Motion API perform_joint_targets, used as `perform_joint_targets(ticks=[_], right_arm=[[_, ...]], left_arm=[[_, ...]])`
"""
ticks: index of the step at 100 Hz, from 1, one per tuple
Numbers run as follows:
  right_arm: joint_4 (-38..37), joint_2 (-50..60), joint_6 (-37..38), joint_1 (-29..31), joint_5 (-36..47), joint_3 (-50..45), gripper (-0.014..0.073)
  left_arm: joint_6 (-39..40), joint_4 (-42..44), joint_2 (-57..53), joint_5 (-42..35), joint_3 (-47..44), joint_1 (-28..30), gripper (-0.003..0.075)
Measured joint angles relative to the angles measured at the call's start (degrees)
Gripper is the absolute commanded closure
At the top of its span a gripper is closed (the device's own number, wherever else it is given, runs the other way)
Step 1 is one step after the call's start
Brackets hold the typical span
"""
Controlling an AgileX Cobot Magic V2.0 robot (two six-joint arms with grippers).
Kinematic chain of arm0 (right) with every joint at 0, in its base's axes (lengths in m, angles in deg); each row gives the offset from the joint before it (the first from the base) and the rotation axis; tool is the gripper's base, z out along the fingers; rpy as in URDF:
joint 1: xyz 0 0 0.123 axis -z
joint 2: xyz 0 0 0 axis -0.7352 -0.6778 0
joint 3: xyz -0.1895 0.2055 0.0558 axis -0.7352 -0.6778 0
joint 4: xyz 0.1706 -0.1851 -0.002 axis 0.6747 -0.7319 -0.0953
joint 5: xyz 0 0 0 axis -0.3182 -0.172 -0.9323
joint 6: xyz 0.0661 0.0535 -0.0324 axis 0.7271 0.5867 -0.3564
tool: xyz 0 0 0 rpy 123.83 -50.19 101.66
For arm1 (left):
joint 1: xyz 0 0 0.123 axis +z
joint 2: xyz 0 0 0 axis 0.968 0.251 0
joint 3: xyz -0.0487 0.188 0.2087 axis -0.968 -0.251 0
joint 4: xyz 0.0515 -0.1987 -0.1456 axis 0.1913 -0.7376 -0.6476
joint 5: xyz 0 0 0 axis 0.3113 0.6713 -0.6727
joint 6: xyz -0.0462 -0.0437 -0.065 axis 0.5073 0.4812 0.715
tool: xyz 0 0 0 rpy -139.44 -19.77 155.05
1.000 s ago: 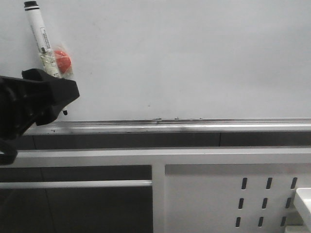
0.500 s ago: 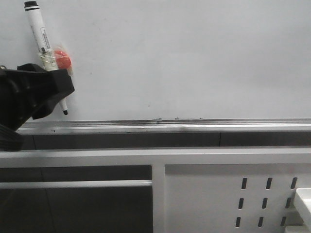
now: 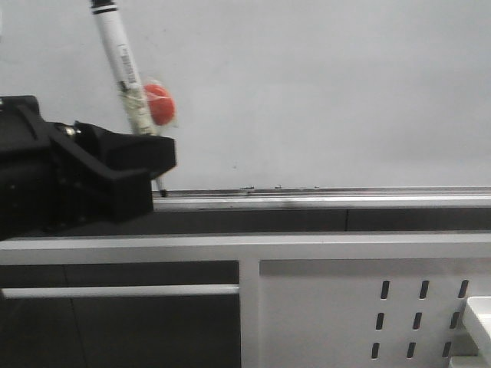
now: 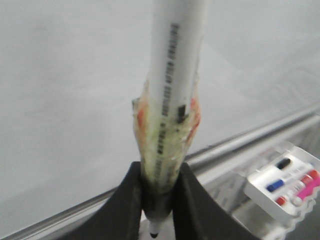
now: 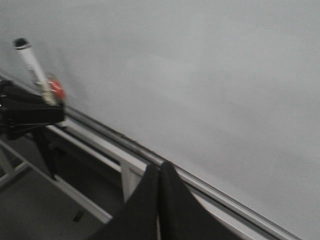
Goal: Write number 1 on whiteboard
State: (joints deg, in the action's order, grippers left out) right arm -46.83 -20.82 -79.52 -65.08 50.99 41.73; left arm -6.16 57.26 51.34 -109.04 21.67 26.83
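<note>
The whiteboard [image 3: 322, 84] fills the upper front view, with its silver ledge [image 3: 322, 201] below. No number 1 shows on it; its visible face is bare. My left gripper [image 3: 157, 162] is shut on a white marker pen [image 3: 119, 54] that stands tilted, cap end up, with a red lump [image 3: 157, 103] taped to it. The pen's dark tip [image 3: 161, 190] sits right at the ledge. In the left wrist view the gripper [image 4: 160, 172] clamps the taped barrel [image 4: 172, 90], tip [image 4: 153, 234] poking out below. My right gripper [image 5: 159, 166] is shut on nothing, in front of the board [image 5: 210, 70].
A white frame rail [image 3: 245, 247] runs under the ledge, with a perforated white panel [image 3: 368, 307] below at the right. A white tray corner [image 3: 482, 314] shows at the lower right edge. A clear tray of coloured markers [image 4: 285, 180] lies below the ledge.
My left gripper has moved right with the marker and looms larger in the front view. The pen's tip has gone from low on the board down to the ledge.
</note>
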Motion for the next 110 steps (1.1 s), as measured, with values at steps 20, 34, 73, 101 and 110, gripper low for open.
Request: perform_joint_targets(ticks=[20,34,73,101,110], right_arm=[[1.94,-5.04,-5.99,-9.43,-4.72,3.54,0.0643],[0.55,-11.68,-7.58,-12.77,-7.1,5.29,0.0344],[0.19,-26.91,-8.81,-19.74,-7.07,12.95,0.0181],[-2.51,-34.23,-8.81,-24.46,-4.44,15.31,0.0183],[-3.79,-35.26,-8.81,-24.46,-3.89,15.31,0.0183]], left_arm=[[-2.0,13.48,-0.91,11.23,2.8,0.0,0.074],[-2.38,23.71,-4.43,25.37,6.36,0.0,0.074],[-2.72,46.1,-14.26,65.16,19.99,-4.24,0.074],[-2.72,46.83,-14.39,69.92,23.88,-8.13,0.074],[-2.72,46.83,-14.48,70.29,24.65,-8.26,0.074]])
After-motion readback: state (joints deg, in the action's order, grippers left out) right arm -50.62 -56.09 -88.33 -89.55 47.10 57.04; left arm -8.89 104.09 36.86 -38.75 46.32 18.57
